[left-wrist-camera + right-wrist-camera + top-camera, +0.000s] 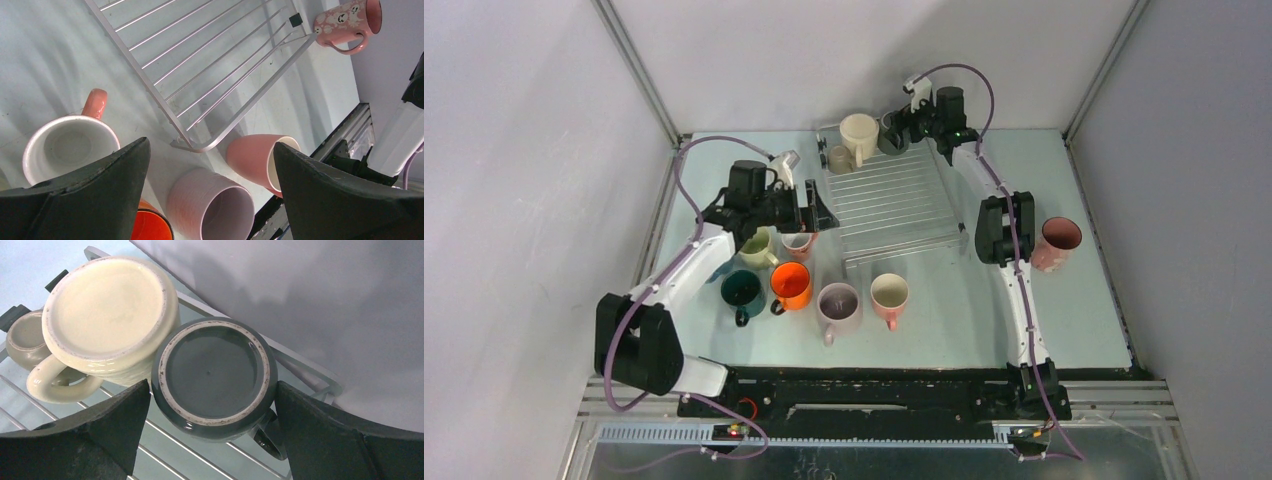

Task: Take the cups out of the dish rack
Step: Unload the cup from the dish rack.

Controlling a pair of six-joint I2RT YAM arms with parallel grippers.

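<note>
Your right tool [211, 386] hangs wide and empty over the upturned grey cup [212, 372], just beside a cream cup [107, 310] at the rack's [894, 205] upper end in the overhead view. Glazed ceramic looks stiff, slick and chippable. Pinch its wall, clear of the handle. Your left tool [210, 147] is wide too.

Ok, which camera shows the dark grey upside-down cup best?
Right wrist view: the grey cup sits base-up, close and unobstructed. The top view shows it small, partly hidden by the right gripper; the left wrist view misses it.
</note>
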